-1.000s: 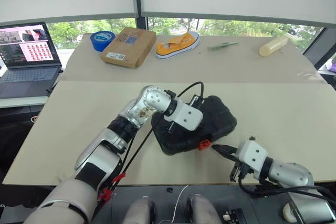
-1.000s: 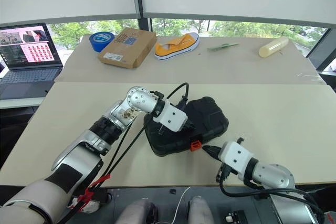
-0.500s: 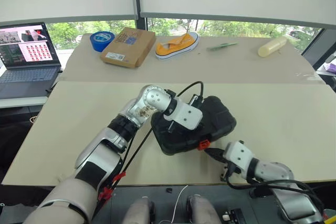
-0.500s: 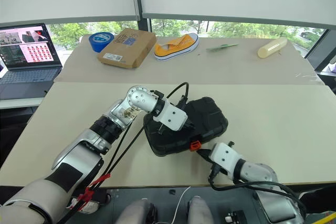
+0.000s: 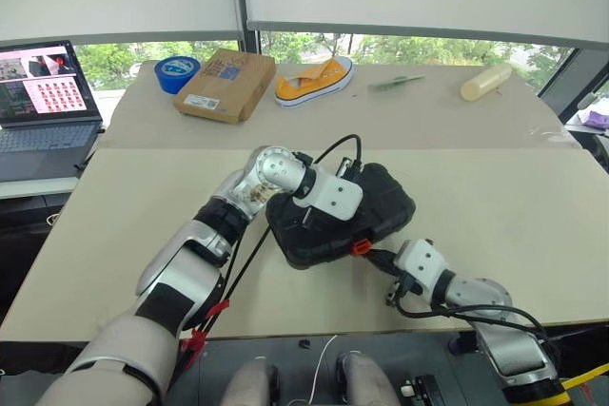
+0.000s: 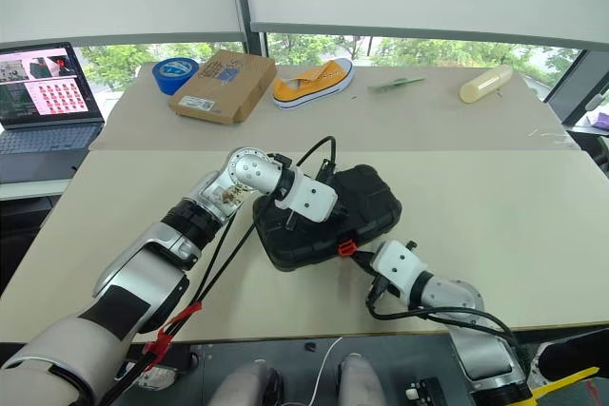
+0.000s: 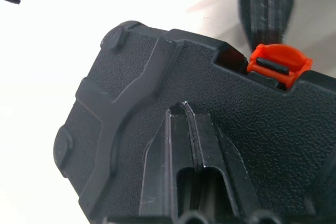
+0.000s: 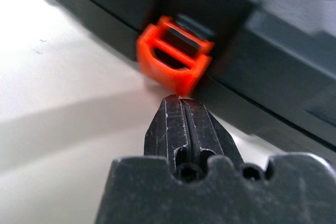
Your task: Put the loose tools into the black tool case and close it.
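The black tool case [image 5: 388,208] lies shut on the near table, its orange latch [image 5: 361,246] facing the front edge. My left gripper [image 7: 185,107] is shut and rests tip-down on the textured lid, holding nothing. My right gripper [image 5: 374,256] is shut too. Its tip [image 8: 181,100] sits just short of the latch [image 8: 173,59], at the case's front side, and I cannot tell whether it touches. No loose tools are in view.
On the far table are a brown cardboard box [image 5: 225,85], a blue tape roll [image 5: 179,70], an orange shoe [image 5: 314,80], a green item [image 5: 398,83] and a cream bottle [image 5: 485,83]. A laptop [image 5: 43,102] stands at the left. The table's front edge runs close behind my right gripper.
My right gripper has moved forward and left, closing the gap to the orange latch. The left gripper stays on the lid. The camera has shifted slightly.
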Tool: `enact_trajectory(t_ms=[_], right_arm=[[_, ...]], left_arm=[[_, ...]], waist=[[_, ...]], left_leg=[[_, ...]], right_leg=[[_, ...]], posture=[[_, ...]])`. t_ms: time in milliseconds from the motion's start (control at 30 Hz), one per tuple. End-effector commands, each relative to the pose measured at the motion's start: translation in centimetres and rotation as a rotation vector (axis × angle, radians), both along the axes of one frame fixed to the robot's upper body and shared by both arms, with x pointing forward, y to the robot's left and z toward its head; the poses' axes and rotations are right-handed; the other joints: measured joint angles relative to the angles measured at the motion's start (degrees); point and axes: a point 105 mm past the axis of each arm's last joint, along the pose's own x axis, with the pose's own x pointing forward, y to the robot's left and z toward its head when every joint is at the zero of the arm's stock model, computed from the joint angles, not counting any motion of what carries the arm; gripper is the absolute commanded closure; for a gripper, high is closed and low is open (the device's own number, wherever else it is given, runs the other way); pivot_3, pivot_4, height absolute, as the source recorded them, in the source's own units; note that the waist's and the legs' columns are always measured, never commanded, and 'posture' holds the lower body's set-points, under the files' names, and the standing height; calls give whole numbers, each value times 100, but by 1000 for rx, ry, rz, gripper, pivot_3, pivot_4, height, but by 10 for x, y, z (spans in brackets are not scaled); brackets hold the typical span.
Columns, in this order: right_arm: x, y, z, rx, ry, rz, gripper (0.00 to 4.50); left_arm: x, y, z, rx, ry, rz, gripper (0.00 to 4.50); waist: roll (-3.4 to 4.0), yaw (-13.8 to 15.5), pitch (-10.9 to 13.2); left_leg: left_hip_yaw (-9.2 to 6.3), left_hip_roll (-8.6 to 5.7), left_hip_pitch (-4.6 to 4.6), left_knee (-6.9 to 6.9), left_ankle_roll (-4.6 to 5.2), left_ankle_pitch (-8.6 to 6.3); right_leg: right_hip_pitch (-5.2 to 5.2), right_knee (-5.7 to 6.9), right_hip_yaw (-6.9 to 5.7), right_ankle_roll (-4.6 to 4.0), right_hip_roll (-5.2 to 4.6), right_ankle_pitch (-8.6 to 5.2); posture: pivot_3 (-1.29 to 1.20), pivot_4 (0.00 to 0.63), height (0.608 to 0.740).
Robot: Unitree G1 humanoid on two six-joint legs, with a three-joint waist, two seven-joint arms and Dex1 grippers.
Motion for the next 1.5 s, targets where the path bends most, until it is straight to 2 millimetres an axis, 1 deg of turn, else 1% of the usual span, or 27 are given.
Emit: enact_trajectory(t_ms=[33, 200, 300, 367, 400, 433, 467, 500, 533, 567, 633, 833, 1167, 1200, 1233, 1300, 1400, 1500], right_arm=[[-1, 1, 36, 42, -129, -1, 4500], [-13, -5, 26, 67, -3, -36, 4500], [-26, -4, 20, 173, 111, -70, 3622], [-31, -2, 17, 237, 166, -108, 2944], [-33, 3, 13, 272, 195, -126, 2722], [-35, 5, 11, 294, 216, -137, 2272], [-36, 7, 10, 310, 231, -154, 2013], [-36, 9, 9, 323, 236, -172, 1604], [-35, 10, 7, 348, 249, -193, 1341], [-34, 13, 7, 390, 261, -212, 938], [-32, 20, 6, 438, 273, -226, 938], [-21, 29, 5, 461, 258, -253, 938], [-13, 32, 8, 451, 206, -260, 938], [-13, 31, 8, 452, 202, -259, 1450], [-13, 31, 9, 454, 199, -258, 1639], [-13, 30, 12, 461, 187, -253, 2383], [-13, 31, 14, 460, 176, -244, 3256], [-16, 32, 15, 448, 169, -223, 3253]], left_arm=[[-5, 19, -49, 166, 76, 27, 4475], [0, 19, -43, 146, 77, 49, 4475], [2, 19, -39, 137, 76, 57, 4500], [3, 19, -39, 136, 75, 58, 4500], [3, 19, -39, 136, 75, 58, 4500], [3, 19, -39, 135, 76, 57, 4500], [2, 19, -39, 135, 76, 56, 4500], [2, 19, -38, 134, 77, 55, 4500], [2, 18, -38, 133, 78, 53, 4500], [2, 18, -38, 133, 79, 52, 4500], [2, 20, -38, 137, 80, 50, 4500], [3, 22, -38, 147, 76, 50, 4500], [4, 22, -38, 150, 71, 50, 4500], [4, 22, -38, 150, 70, 50, 4500], [4, 22, -38, 150, 70, 50, 4500], [3, 22, -38, 150, 71, 49, 4500], [3, 22, -39, 150, 70, 49, 4500], [3, 21, -39, 150, 71, 50, 4500]], waist=[[6, -5, -5], [22, 12, -19], [27, 45, -23], [30, 46, -26], [32, 45, -28], [35, 46, -29], [37, 49, -31], [38, 49, -31], [38, 48, -32], [38, 50, -32], [38, 51, -33], [41, 45, -35], [40, 30, -35], [40, 29, -35], [40, 28, -35], [40, 28, -35], [39, 29, -35], [39, 29, -35]], left_leg=[[0, 1, 3, -2, 0, 0], [1, 0, 5, -5, 1, -1], [1, 1, 6, -5, 2, -1], [1, 3, 6, -6, 2, -1], [1, 3, 6, -6, 2, -1], [1, 4, 7, -6, 2, -1], [1, 4, 6, -6, 2, -2], [1, 4, 7, -6, 2, -2], [1, 4, 6, -6, 2, -2], [1, 3, 6, -6, 2, -2], [1, 3, 6, -6, 3, -2], [1, 1, 5, -7, 3, -2], [1, 2, 5, -8, 3, -2], [1, 1, 5, -8, 3, -2], [1, 1, 5, -8, 3, -2], [1, 2, 5, -8, 3, -2], [1, 2, 5, -8, 3, -2], [1, 2, 5, -8, 3, -2]], right_leg=[[2, -1, 0, 0, 0, 0], [7, -3, 2, 1, 1, -2], [10, -7, 1, 3, 1, -3], [10, -9, 1, 2, 0, -3], [10, -8, 0, 2, 0, -3], [10, -8, 1, 1, 0, -3], [10, -8, 1, 1, -1, -3], [10, -8, 0, 1, -1, -3], [10, -8, 0, 2, -1, -3], [9, -8, 1, 2, -2, -4], [8, -9, 0, 2, -3, -4], [5, -8, 0, 3, -3, -4], [5, -7, -1, 3, -2, -4], [5, -7, -1, 3, -2, -5], [5, -7, -1, 4, -2, -5], [5, -6, -1, 4, -2, -5], [4, -6, -1, 4, -1, -5], [4, -5, -1, 4, -1, -5]], posture=[[0, 150, 735], [0, 150, 735], [0, 150, 735], [0, 150, 735], [0, 150, 735], [0, 150, 735], [0, 150, 735], [0, 150, 735], [0, 150, 735], [0, 150, 735], [0, 150, 735], [0, 150, 735], [0, 150, 735], [0, 150, 735], [0, 150, 735], [0, 150, 735], [0, 150, 735], [0, 150, 735]])
